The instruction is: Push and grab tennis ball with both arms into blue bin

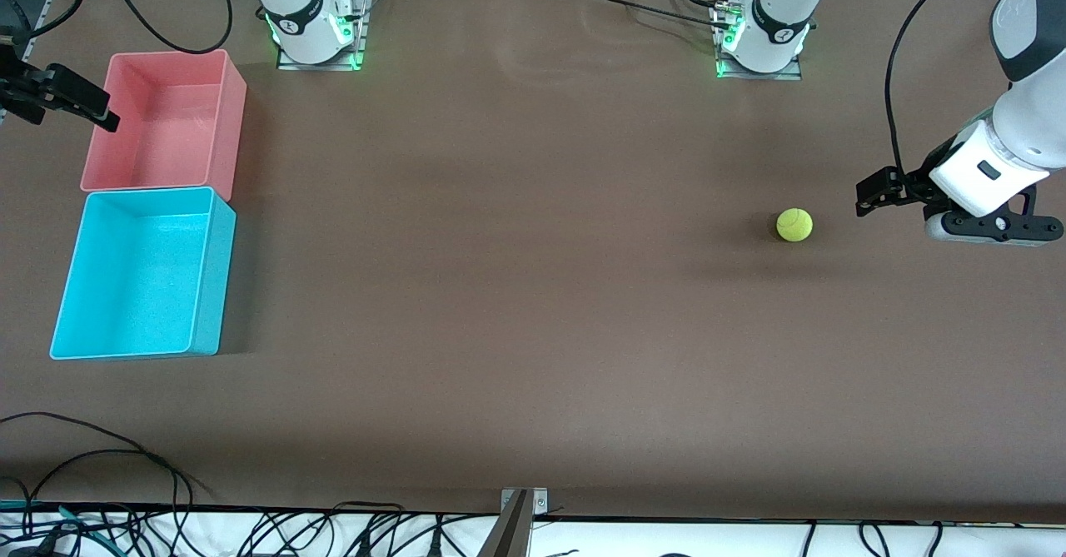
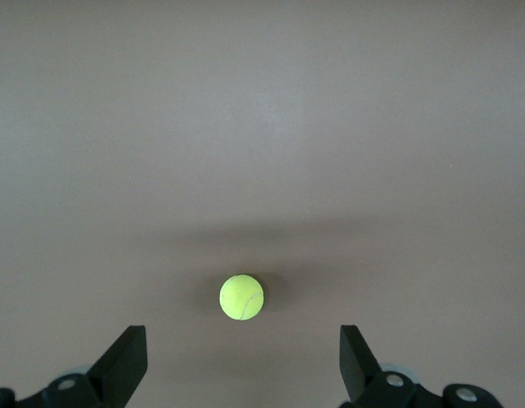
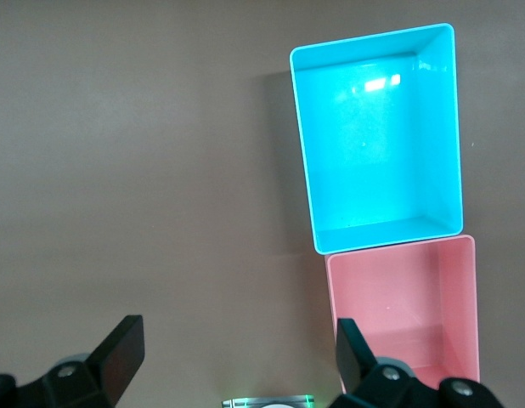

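Tennis ball (image 1: 794, 225) waits on the tabletop (image 1: 516, 290) for its first push.
It sits toward the left arm's end, well apart from the blue bin (image 1: 212, 278) at the right arm's end. My left tool (image 1: 868, 195) is high up near the ball, fingers (image 2: 127, 361) wide apart. My right tool (image 1: 107, 118) waits over the pink bin (image 1: 233, 107), also spread apart. Next, I think, the left tool must roll the ball toward the bins.
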Robot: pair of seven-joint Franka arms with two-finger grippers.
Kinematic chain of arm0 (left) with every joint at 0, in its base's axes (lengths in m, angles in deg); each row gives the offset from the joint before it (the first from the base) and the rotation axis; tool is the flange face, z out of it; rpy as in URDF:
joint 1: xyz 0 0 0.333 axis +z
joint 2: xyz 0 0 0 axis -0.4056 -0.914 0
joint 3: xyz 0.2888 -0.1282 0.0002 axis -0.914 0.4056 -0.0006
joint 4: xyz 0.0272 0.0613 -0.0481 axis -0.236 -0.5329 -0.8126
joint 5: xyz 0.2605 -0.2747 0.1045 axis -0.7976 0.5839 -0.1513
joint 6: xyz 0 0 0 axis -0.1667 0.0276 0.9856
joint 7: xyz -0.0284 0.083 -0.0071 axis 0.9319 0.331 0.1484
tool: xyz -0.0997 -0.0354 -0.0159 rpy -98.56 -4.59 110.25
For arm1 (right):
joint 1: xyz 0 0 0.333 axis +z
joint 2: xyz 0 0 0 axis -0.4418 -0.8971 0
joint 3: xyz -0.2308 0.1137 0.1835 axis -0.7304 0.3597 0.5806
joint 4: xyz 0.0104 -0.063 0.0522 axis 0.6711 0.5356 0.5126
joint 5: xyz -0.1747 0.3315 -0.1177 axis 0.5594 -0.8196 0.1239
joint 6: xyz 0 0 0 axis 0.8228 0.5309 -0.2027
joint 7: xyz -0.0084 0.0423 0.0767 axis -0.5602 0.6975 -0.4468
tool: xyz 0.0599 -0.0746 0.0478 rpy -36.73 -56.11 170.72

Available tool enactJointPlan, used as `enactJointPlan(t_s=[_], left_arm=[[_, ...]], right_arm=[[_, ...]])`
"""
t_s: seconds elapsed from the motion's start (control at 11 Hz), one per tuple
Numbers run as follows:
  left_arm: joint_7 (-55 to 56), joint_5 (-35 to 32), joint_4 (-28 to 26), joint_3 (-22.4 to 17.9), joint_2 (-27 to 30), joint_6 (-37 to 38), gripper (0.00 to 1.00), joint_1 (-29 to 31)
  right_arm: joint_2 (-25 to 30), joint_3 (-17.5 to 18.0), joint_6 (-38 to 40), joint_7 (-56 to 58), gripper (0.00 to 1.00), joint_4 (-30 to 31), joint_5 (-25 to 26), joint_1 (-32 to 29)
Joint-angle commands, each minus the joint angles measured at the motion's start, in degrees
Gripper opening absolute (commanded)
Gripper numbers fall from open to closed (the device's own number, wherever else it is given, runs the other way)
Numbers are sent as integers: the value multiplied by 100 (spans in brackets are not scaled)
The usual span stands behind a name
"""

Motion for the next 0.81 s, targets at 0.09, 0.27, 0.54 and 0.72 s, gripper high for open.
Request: enactJointPlan(t_s=[0.09,0.27,0.54,0.72], left_arm=[[-115,-39,182,3,-77,163,100,21],[-115,-39,191,3,-77,172,100,21],[-106,-39,191,3,-77,163,100,21],[-115,-39,191,3,-77,172,100,21]], right_arm=[[1,96,78,-51,100,-130,43,29],[1,96,61,-51,100,-130,60,29],[9,96,87,-51,100,-130,52,29],[1,87,52,-51,100,-130,51,29]])
